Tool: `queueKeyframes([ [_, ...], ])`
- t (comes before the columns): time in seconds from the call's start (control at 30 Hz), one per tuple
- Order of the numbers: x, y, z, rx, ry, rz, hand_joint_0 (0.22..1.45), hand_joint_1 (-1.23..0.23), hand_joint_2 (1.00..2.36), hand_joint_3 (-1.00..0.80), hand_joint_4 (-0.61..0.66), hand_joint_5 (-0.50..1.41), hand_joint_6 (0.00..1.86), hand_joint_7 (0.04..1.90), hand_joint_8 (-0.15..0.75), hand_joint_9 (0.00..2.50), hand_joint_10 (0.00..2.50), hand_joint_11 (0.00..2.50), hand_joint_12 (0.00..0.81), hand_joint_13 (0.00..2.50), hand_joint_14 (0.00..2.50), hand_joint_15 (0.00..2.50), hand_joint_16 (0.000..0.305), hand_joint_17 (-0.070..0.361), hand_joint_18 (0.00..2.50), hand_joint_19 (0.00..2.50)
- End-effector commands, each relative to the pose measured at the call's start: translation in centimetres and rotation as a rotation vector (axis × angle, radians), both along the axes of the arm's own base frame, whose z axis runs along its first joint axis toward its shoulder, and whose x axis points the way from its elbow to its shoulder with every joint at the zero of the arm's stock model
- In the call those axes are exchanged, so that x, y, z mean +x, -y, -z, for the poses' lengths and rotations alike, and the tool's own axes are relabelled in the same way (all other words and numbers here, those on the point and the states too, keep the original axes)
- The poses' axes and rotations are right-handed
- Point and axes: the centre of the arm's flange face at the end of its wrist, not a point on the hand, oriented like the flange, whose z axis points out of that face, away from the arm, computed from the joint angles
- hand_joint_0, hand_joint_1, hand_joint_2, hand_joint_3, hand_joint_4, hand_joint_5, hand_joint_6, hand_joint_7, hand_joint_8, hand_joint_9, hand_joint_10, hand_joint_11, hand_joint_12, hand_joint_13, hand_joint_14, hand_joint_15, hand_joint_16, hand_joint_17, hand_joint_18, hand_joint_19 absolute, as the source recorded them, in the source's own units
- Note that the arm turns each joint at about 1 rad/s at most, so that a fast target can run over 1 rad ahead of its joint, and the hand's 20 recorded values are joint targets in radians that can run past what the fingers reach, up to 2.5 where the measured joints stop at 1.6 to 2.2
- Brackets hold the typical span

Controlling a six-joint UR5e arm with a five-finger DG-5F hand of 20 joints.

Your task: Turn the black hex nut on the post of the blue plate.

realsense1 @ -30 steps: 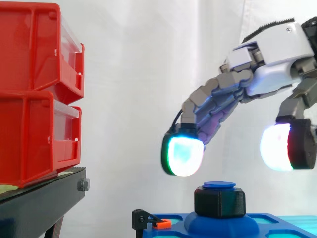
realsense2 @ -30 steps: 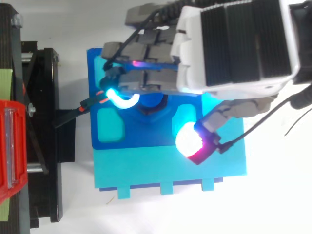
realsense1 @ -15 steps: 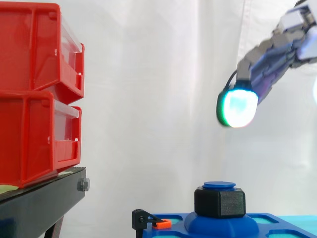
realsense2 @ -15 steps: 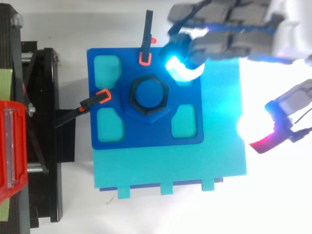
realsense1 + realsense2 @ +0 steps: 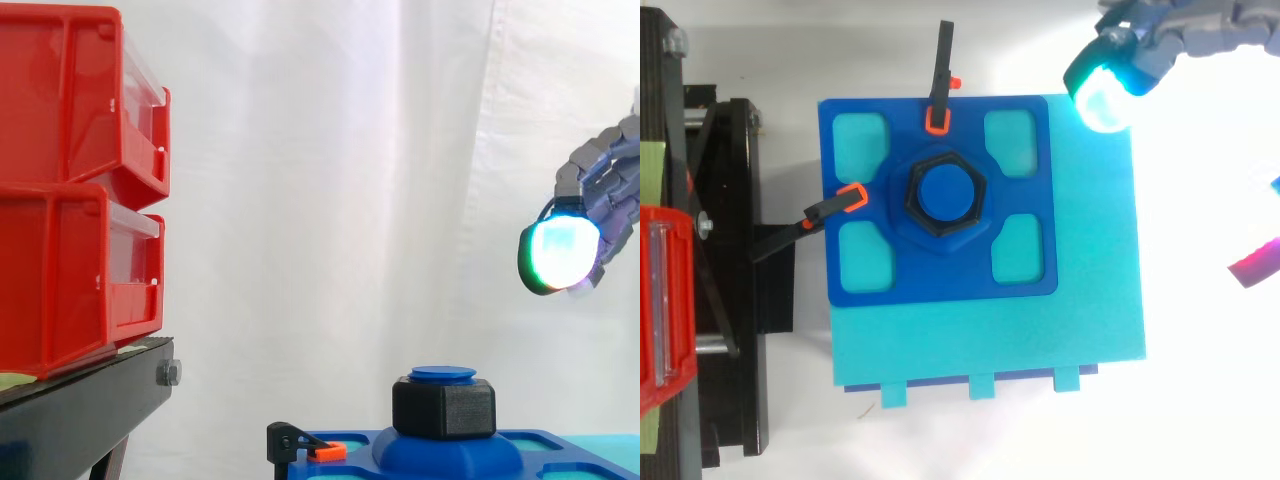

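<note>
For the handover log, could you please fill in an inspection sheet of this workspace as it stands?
Surface: cyan base carries the blue plate.
Job's things: black hex nut sits on the blue post at the plate's middle; nothing touches it.
Clutter: top clamp and left clamp, black with orange tips, at the plate's edges.
Hand: hand up and to the right of the nut, fingers relaxed, holding nothing.
Cables: a thin black one at the hand's fingertip.
Surroundings: red bins on a black stand; white curtain behind.

The hex nut (image 5: pixel 443 408) is matt plastic, the plate (image 5: pixel 940 285) smooth plastic.
</note>
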Motion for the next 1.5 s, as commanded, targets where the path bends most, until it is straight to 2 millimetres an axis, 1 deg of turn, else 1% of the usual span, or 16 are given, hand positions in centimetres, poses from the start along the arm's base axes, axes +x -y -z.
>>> queueKeyframes([
  [0.0, -0.07, 0.29, 0.13, 0.128, 0.011, 0.055, 0.41, -0.66, 1.00, -0.50, 0.24, -0.23, 0.50, 0.74, 0.283, 0.33, 0.00, 0.00, 0.422, 0.42, 0.00, 0.07, 0.059, 0.133, 0.34, 0.16],
  [0.1, -0.07, 0.33, 0.13, 0.164, 0.015, 0.075, 0.41, -0.67, 1.00, -0.50, 0.25, -0.23, 0.50, 0.74, 0.285, 0.33, 0.00, 0.00, 0.421, 0.42, 0.00, 0.08, 0.059, 0.133, 0.34, 0.15],
  [0.63, -0.05, 0.30, 0.12, 0.164, 0.017, 0.072, 0.42, -0.66, 1.00, -0.50, 0.24, -0.23, 0.50, 0.73, 0.285, 0.35, 0.00, 0.00, 0.416, 0.42, 0.00, 0.08, 0.059, 0.133, 0.31, 0.15],
  [0.73, -0.05, 0.30, 0.12, 0.164, 0.017, 0.072, 0.42, -0.63, 1.00, -0.50, 0.24, -0.23, 0.50, 0.73, 0.288, 0.35, 0.00, 0.00, 0.416, 0.42, 0.00, 0.08, 0.060, 0.136, 0.31, 0.17],
  [0.77, -0.05, 0.30, 0.12, 0.164, 0.017, 0.072, 0.41, -0.59, 1.00, -0.50, 0.24, -0.23, 0.50, 0.72, 0.293, 0.40, 0.00, 0.00, 0.417, 0.46, 0.00, 0.08, 0.061, 0.138, 0.33, 0.18],
  [0.9, -0.07, 0.39, 0.12, 0.164, 0.017, 0.074, 0.40, -0.55, 1.00, -0.50, 0.24, -0.23, 0.50, 0.73, 0.301, 0.40, 0.00, 0.00, 0.427, 0.47, 0.00, 0.08, 0.064, 0.144, 0.35, 0.18],
  [1.13, -0.07, 0.39, 0.12, 0.164, 0.017, 0.074, 0.41, -0.53, 1.00, -0.50, 0.20, -0.23, 0.50, 0.73, 0.285, 0.41, 0.00, 0.00, 0.411, 0.49, 0.00, 0.09, 0.062, 0.139, 0.37, 0.17],
  [1.2, -0.05, 0.30, 0.12, 0.164, 0.017, 0.072, 0.43, -0.52, 1.00, -0.50, 0.19, -0.23, 0.50, 0.73, 0.271, 0.39, 0.00, 0.00, 0.408, 0.37, 0.00, 0.04, 0.059, 0.133, 0.21, 0.10],
  [1.23, -0.05, 0.30, 0.12, 0.164, 0.017, 0.072, 0.43, -0.52, 1.00, -0.50, 0.19, -0.23, 0.50, 0.73, 0.268, 0.38, 0.00, 0.00, 0.407, 0.32, 0.00, 0.02, 0.059, 0.132, 0.16, 0.08],
  [1.27, -0.05, 0.30, 0.12, 0.164, 0.017, 0.072, 0.43, -0.51, 1.00, -0.50, 0.17, -0.23, 0.50, 0.73, 0.247, 0.32, 0.00, 0.00, 0.396, 0.19, 0.00, 0.00, 0.059, 0.133, 0.01, 0.03],
  [1.3, -0.05, 0.30, 0.12, 0.164, 0.017, 0.072, 0.44, -0.48, 1.00, -0.50, 0.16, -0.24, 0.50, 0.74, 0.235, 0.24, 0.00, 0.00, 0.393, 0.09, 0.00, 0.00, 0.058, 0.130, 0.00, 0.02],
  [1.37, -0.05, 0.30, 0.12, 0.164, 0.017, 0.072, 0.44, -0.48, 1.00, -0.50, 0.15, -0.25, 0.50, 0.73, 0.230, 0.17, 0.00, 0.00, 0.399, 0.01, 0.00, 0.00, 0.060, 0.135, 0.00, 0.00],
  [1.43, -0.05, 0.30, 0.12, 0.164, 0.017, 0.072, 0.44, -0.47, 1.00, -0.50, 0.15, -0.25, 0.50, 0.73, 0.238, 0.14, 0.00, 0.00, 0.402, 0.00, 0.00, 0.00, 0.061, 0.138, 0.00, 0.00],
  [1.47, -0.05, 0.30, 0.12, 0.164, 0.017, 0.072, 0.43, -0.43, 1.00, -0.50, 0.16, -0.26, 0.50, 0.75, 0.243, 0.07, 0.00, 0.00, 0.405, 0.00, 0.00, 0.00, 0.063, 0.142, 0.00, 0.00],
])
